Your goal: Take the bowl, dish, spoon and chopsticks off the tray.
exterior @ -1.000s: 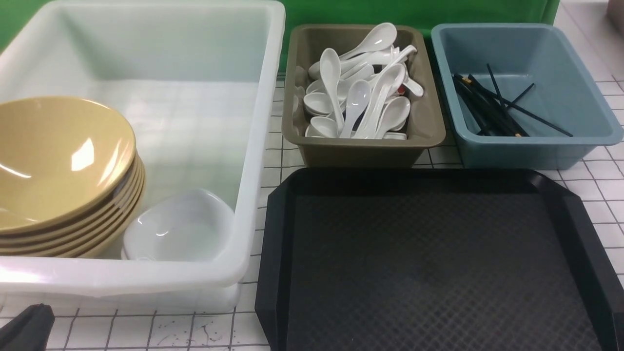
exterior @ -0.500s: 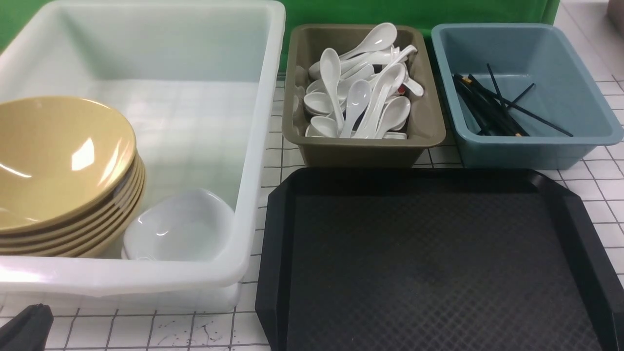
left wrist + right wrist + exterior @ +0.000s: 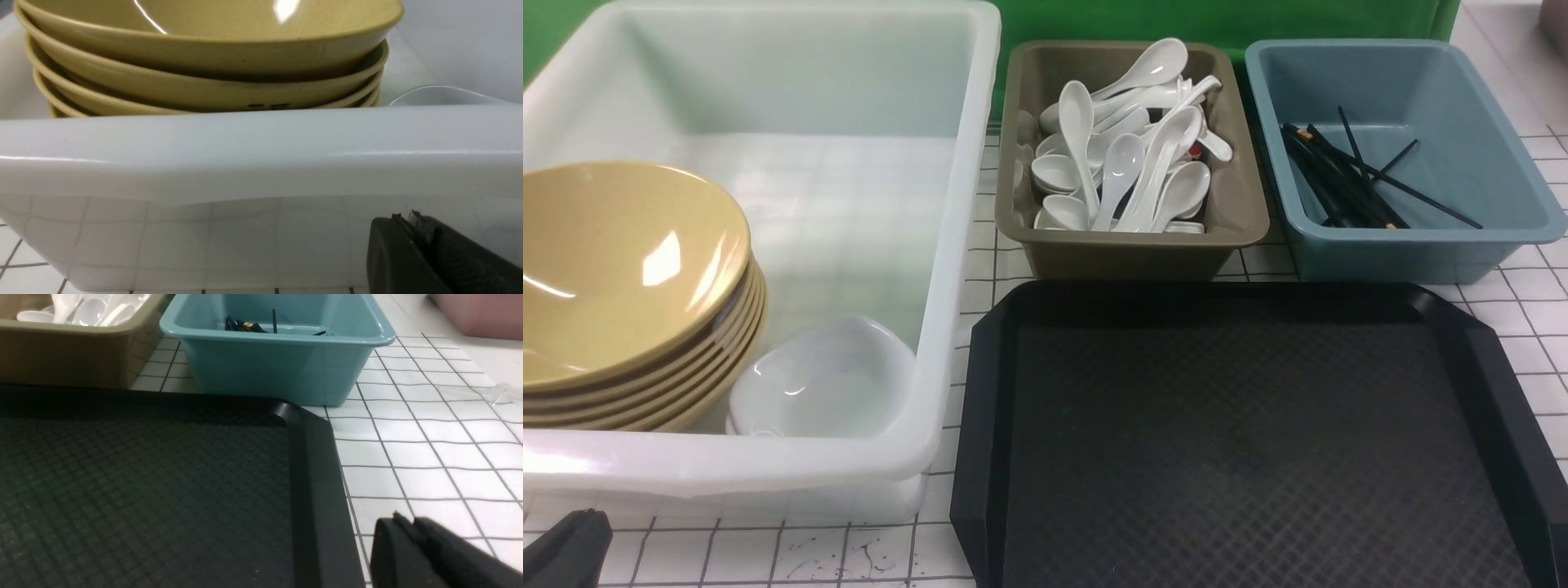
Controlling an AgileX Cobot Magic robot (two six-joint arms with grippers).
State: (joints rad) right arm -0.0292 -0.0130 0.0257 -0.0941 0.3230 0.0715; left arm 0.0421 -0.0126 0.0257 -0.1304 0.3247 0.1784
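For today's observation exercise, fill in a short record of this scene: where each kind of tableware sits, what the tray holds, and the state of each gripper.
bowls: stacked in white tub
dish: in tub, beside the stack
spoons: piled in olive bin
chopsticks: in blue bin
tray: nothing on it
left gripper: shut, low before the tub
right gripper: shut, beside the tray

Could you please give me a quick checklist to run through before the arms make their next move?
1. Tray clear of tableware: ok, its surface is bare.
2. Bowl put away: ok, on top of the stack in the white tub.
3. Dish put away: ok, in the tub beside the stack.
4. Left hand holding nothing: ok, shut, low in front of the tub.
5. Right hand holding nothing: ok, shut, over the tiles beside the tray.
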